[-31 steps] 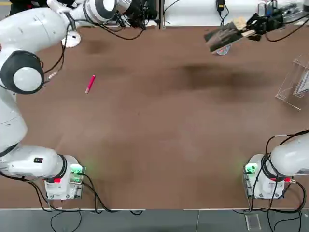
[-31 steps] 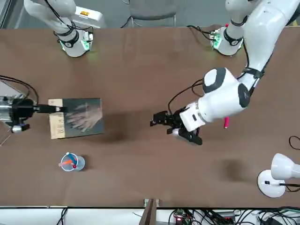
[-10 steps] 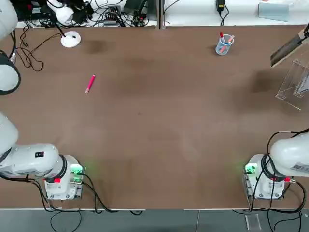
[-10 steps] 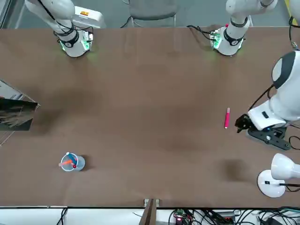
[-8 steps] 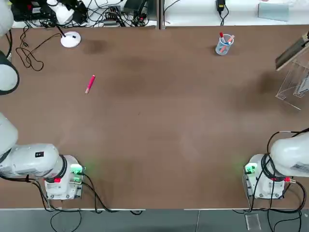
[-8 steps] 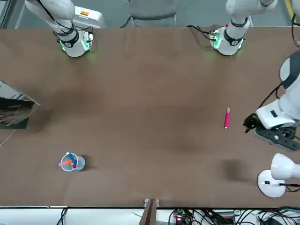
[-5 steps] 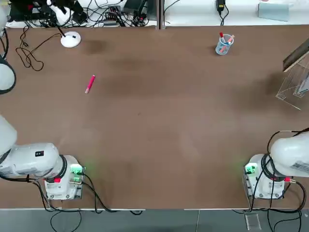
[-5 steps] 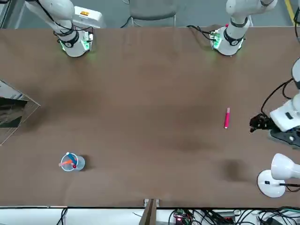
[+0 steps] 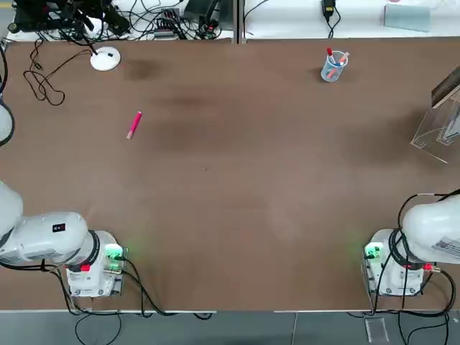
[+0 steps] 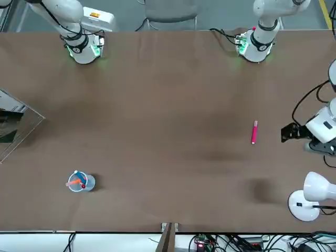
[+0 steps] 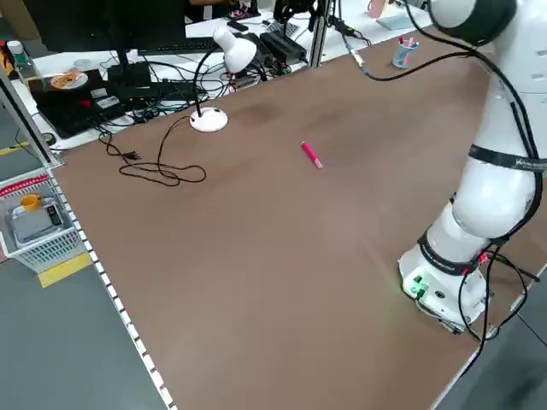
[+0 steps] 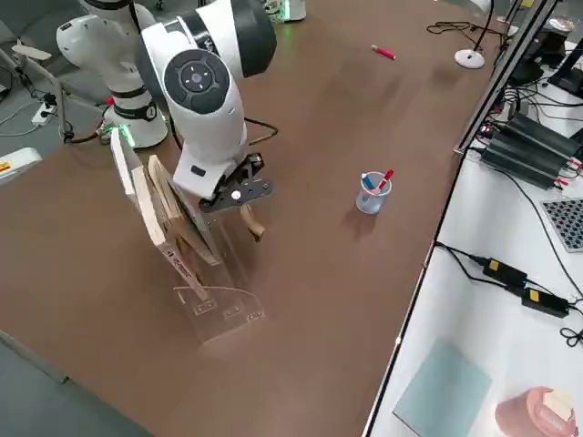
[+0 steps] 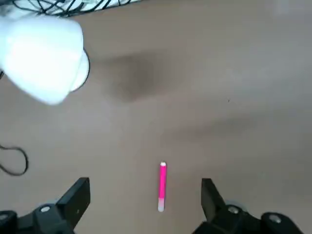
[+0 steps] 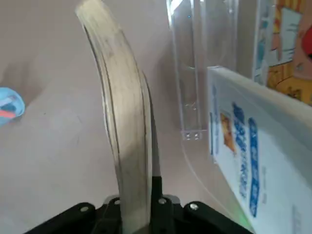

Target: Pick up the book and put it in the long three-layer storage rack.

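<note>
The book (image 14: 122,117) shows edge-on and bowed in the right wrist view, with my right gripper (image 14: 141,197) shut on its near edge. It hangs tilted over the long three-layer storage rack (image 12: 223,309), a clear acrylic rack at the table's right edge. From overhead only the book's corner (image 9: 448,86) shows above the rack (image 9: 433,131). My left gripper (image 13: 146,200) is open and holds nothing, far off on the left side above a pink pen (image 13: 162,187).
Another book (image 14: 243,146) with a white and blue cover stands in the rack. A clear cup of pens (image 9: 333,66) sits at the far edge. A white desk lamp (image 10: 310,194) and cables are at the far left corner.
My right gripper has carried the book farther right, out over the rack. The left arm has drawn back toward the table's left edge, near the lamp.
</note>
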